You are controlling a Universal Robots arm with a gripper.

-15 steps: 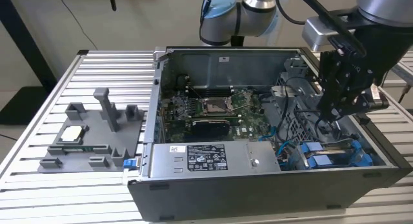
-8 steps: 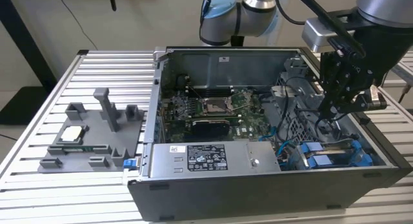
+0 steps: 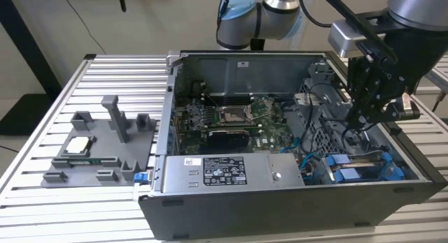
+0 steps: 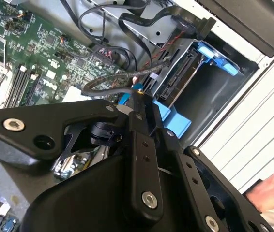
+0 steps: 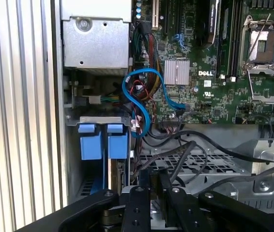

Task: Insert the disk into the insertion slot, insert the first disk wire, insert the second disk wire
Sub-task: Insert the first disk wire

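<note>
the open computer case (image 3: pixel 280 211) lies on a slatted table (image 3: pixel 105 75). inside the case, at its end on the exterior view's right, the gripper (image 3: pixel 357 119) hangs low among loose black wires (image 4: pixel 108 82). in the second wrist view its fingers (image 4: pixel 139 121) look clenched, with the tips drawn together. one of the wires passes right at the tips and may be pinched there, though i cannot be sure.

the disk (image 4: pixel 178 79) sits on edge in the insertion slot (image 3: pixel 360 168), in the case's near corner on the exterior view's right. its blue frame (image 4: pixel 217 55) shows just past the gripper's tips. the power supply box (image 3: pixel 231 172) lies along the case's near wall, just beside the slot. the green circuit board (image 3: pixel 231 117) fills the middle of the case, and a blue cable (image 5: pixel 142 92) loops over it. outside the case, a hand (image 4: pixel 272 188) rests over the table, and a grey tray (image 3: pixel 98 148) sits on the exterior view's left.
</note>
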